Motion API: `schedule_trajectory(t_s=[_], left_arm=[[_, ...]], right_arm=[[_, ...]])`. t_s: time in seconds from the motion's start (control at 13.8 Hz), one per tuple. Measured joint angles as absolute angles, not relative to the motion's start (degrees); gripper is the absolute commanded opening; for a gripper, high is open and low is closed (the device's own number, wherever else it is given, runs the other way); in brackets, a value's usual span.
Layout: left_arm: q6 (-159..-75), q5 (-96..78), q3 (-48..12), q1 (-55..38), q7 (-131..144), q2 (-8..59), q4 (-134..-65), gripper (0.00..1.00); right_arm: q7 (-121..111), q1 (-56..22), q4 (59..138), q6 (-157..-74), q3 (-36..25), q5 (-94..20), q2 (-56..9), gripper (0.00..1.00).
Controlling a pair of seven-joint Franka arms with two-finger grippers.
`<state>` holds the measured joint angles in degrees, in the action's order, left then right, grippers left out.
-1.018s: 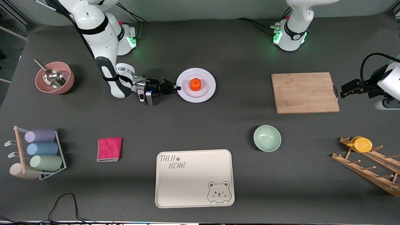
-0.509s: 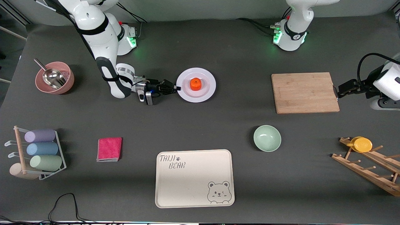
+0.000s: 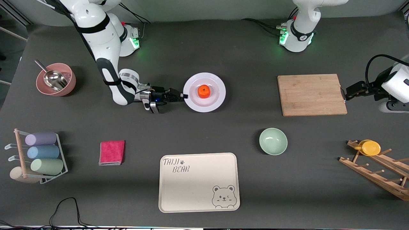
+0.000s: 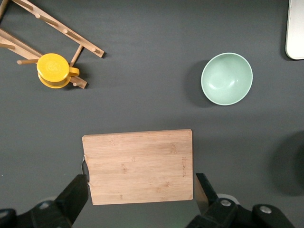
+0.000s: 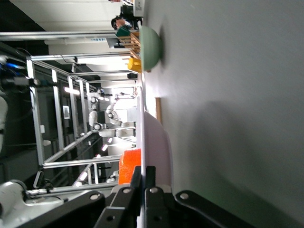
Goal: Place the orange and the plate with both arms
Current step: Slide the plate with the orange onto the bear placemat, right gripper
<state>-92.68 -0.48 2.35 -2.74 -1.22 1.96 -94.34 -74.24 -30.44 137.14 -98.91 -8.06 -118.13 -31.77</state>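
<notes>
The pale plate sits between the two arms' ends of the table and looks raised a little off it. The orange rests on its middle. My right gripper is shut on the plate's rim, on the edge toward the right arm's end. In the right wrist view the fingers pinch the plate, with the orange just past them. My left gripper hangs open and holding nothing by the end of the cutting board. The left wrist view looks down on that board.
A mint-green bowl and a cream bear tray lie nearer the front camera. A wooden rack with a yellow cup stands at the left arm's end. A pink bowl with a scoop, a cup rack and a red cloth are at the right arm's end.
The right gripper has carried the plate and orange a little toward the left arm's end and the front camera, and the plate looks larger. The left gripper shifted slightly toward the cutting board.
</notes>
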Motion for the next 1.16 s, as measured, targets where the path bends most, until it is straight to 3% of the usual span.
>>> schedule_trajectory(t_s=[0.58, 1.16], left_arm=[[-92.8, -0.5, 1.2, -2.4, -1.2, 2.0, -94.0, 1.0], [-92.8, -0.5, 1.2, -2.3, -1.1, 1.9, -93.9, 1.0]], right_arm=[[-47.4, -27.6, 112.0, -109.4, -9.5, -110.9, -31.6, 0.0], [-35.8, -20.2, 85.6, -109.4, -9.5, -103.5, -47.0, 0.0]])
